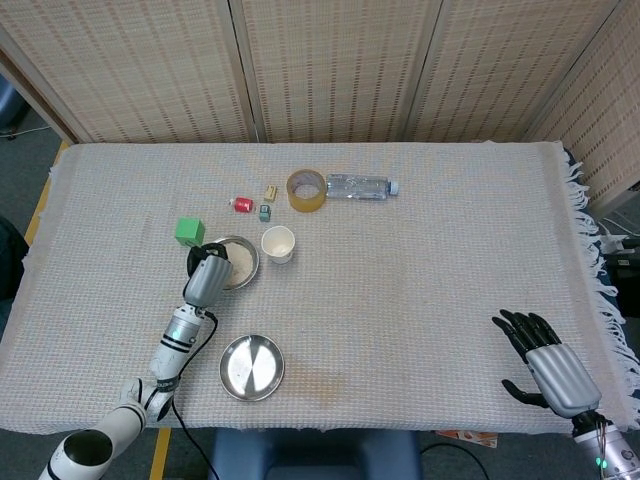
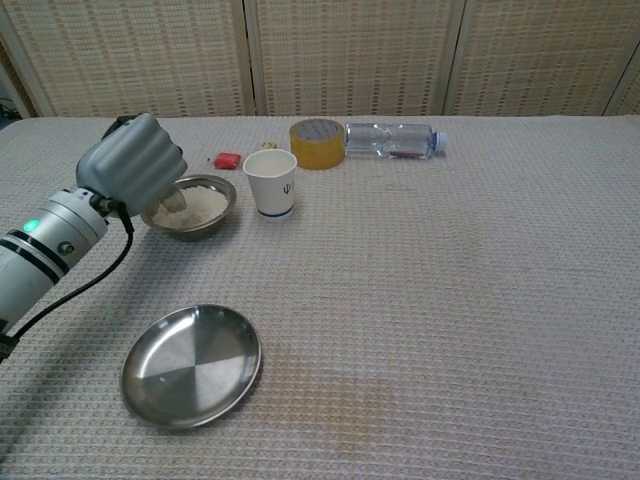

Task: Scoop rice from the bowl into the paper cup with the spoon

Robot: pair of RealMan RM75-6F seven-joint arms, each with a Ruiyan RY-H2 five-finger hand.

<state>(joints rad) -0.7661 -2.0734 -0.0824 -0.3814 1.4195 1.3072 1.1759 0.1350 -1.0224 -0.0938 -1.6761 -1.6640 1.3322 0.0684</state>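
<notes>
L hand [image 2: 135,165] sits at the near-left rim of the rice bowl [image 2: 213,219], back of hand toward both cams. Fingers are curled in; a pale spoon bowl [image 2: 175,201] pokes out below them w/ its tip on the rice, so it looks clamped on the spoon, but the handle is hidden inside the fist and I can't confirm the grip from either view. Paper cup [image 2: 270,183] stands upright just past the bowl, on the far-right side of the fingers, rims near but apart. R hand [image 1: 548,362] is well away at the surface [image 2: 450,300] edge, fingers apart, holding nothing. Judgement: scoop in progress, nothing visible in the cup yet. Risks from here: 1) hand pushes on the bowl rim, light metal bowl slides or tips, rice spills; 2) spoon rolls in a loose grip on lift and grains drop in the gap between bowl and cup; 3) cup is light and narrow, so a knock from the spoon tip or knuckles tips it over; 4) overshoot past the cup toward the tape roll [image 2: 316,143]. Steel plate [image 2: 191,365] on the near side of the fingers is out of the path.
</notes>
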